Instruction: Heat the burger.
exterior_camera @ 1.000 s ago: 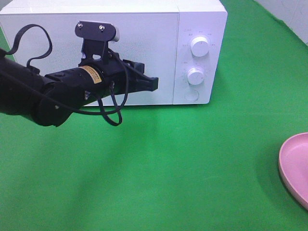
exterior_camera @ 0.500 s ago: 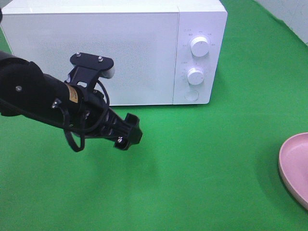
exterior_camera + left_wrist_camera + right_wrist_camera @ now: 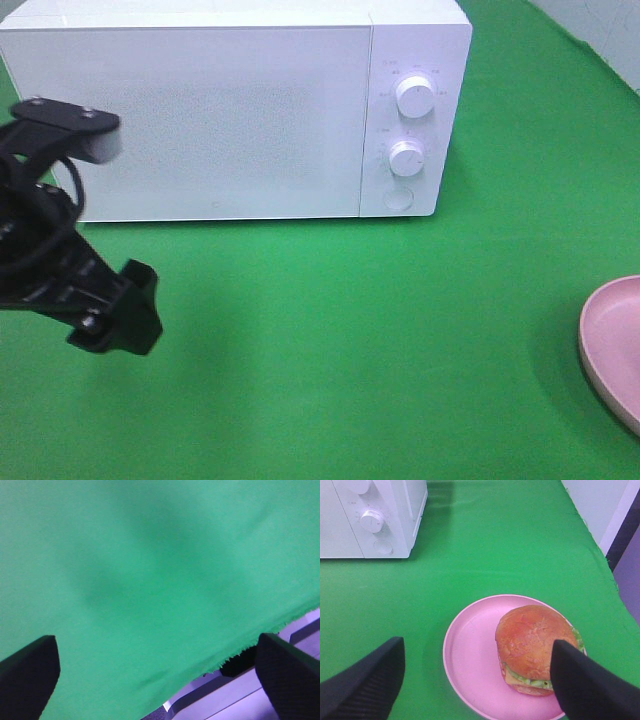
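A: From the high camera?
B: A white microwave [image 3: 235, 108], door closed, stands at the back of the green worktop [image 3: 380, 330]. The left end effector [image 3: 112, 318] hangs low at the left, over bare cloth. A pink plate [image 3: 610, 345] peeks in at the right edge.

A: Left wrist?
B: Its fingers [image 3: 27, 672] are spread wide, released, nothing between them.

A: Right wrist?
B: The burger [image 3: 536, 647] sits on the plate's [image 3: 470, 655] far side from the microwave [image 3: 372, 517]. The right end effector [image 3: 477, 680] hovers above, fingers [image 3: 365, 682] apart, gripping nothing.
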Motion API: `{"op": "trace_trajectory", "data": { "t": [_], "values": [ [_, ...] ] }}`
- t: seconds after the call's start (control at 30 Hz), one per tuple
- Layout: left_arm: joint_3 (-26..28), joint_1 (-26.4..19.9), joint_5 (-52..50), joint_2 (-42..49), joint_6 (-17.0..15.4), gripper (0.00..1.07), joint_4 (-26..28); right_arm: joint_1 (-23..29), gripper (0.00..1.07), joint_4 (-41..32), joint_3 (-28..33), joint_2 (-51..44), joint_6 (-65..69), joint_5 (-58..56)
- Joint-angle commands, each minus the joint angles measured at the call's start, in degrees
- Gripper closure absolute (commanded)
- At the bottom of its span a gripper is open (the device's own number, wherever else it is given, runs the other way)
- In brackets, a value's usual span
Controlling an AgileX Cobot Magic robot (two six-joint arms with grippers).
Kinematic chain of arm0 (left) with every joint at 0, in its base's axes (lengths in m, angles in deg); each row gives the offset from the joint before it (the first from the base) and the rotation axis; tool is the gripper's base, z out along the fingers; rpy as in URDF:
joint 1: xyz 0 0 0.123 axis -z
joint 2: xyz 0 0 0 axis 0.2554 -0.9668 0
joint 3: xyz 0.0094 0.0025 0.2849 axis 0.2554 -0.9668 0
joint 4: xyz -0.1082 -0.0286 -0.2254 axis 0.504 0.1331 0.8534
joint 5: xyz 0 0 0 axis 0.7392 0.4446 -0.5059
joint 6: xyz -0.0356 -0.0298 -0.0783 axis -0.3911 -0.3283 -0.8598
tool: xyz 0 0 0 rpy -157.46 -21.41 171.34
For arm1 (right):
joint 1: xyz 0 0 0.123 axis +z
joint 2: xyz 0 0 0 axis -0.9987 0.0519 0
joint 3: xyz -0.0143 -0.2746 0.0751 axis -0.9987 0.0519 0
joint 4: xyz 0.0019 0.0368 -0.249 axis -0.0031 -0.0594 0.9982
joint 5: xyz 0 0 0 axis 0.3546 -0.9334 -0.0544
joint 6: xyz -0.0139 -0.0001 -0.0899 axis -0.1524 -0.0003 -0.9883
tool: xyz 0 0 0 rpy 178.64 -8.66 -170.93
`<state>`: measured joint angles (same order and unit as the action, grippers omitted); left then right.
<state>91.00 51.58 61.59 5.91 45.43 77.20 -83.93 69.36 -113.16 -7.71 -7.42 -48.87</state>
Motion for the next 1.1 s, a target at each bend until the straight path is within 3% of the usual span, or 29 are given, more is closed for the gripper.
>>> {"op": "trace_trajectory", "data": {
  "t": [0.03,0.07,0.1,0.13,0.17,0.27,0.33,0.43,0.47,0.6,0.87,1.1],
  "values": [
    [-0.11,-4.13,2.64,2.64,-1.32,0.07,-1.15,-0.34,0.32,-0.11,0.06,-1.55,-0.4,0.86],
    [-0.11,-6.07,3.72,3.44,-1.32,0.07,-1.15,-0.34,0.32,-0.11,0.06,-1.55,-0.4,0.86],
    [-0.11,-11.4,6.07,5.39,-0.52,0.07,-1.83,-0.34,0.32,-0.11,0.06,-1.55,-0.4,0.86],
    [-0.11,-11.4,6.07,5.39,-0.52,0.07,-1.83,-0.34,0.32,-0.11,0.06,-1.55,-0.4,0.86],
    [-0.11,-16.62,8.14,7.1,1.26,0.07,-1.83,-0.34,0.32,-0.11,0.06,-1.55,-0.4,0.86],
    [-0.11,-19.48,9.11,8.02,2.29,0.07,-1.83,-0.34,0.32,-0.11,0.06,-1.55,-0.4,0.86],
    [-0.23,-29.05,11.92,11.97,4.76,0.07,-1.55,-0.34,0.32,-0.11,0.06,-1.55,-0.4,0.86],
    [-0.52,-32.31,13.18,14.21,3.61,0.07,-1.15,-0.34,0.32,-0.11,0.06,-1.55,-0.4,0.86],
    [-1.26,-35.64,14.09,16.67,2.58,0.07,-1.55,-0.34,0.32,-0.11,0.06,-1.55,-0.4,0.86],
    [-4.01,-37.53,13.24,21.77,2.69,0.07,-1.89,-0.34,0.32,-0.11,0.06,-1.55,-0.4,0.86],
    [-17.76,-37.24,7.51,39.88,3.38,0.07,-1.72,-0.34,0.32,-0.11,0.06,-1.55,-0.4,0.86],
    [-18.45,-37.24,7.79,53.86,5.84,0.07,-1.95,-0.34,0.32,-0.11,0.06,-1.55,-0.4,0.86]
  ]
}}
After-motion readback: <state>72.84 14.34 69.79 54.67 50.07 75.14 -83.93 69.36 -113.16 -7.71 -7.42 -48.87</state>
